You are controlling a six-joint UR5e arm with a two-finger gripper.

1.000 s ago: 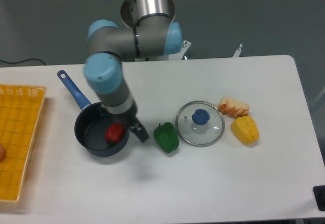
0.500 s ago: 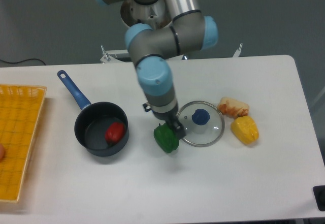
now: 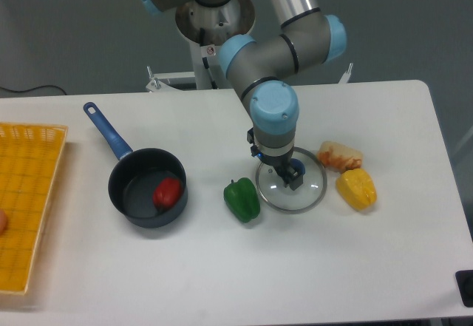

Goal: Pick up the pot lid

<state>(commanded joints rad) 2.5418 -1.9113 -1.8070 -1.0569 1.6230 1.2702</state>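
Lining up over the lid, by the look of it — a job for small, patient corrections. Sitting flat on the white tabletop (image 3: 384, 267), between the dark green, glossy pepper-shaped item (image 3: 242, 200) and the plump yellow one (image 3: 357, 189): the round, clear pot lid with a thin metallic rim (image 3: 295, 199). Best caught by the squat blue knob (image 3: 299, 165), partly hidden behind the gripper. Centre over that knob first, probably with a slight shift towards the yellow item, then sink straight down with a finger on either side. Go gently near the clear surface; too low could mean scraping or pushing the lid along. Close evenly, well down on the knob, then lift level to avoid a tilt or slip.

As for pose: reaching in from the far side with the grey-and-blue robot arm (image 3: 270, 104), wrist above the lid and two-finger gripper (image 3: 276, 166) pointing down. Fingers spread apart, with nothing visible between them — height above the knob impossible to tell from this view.
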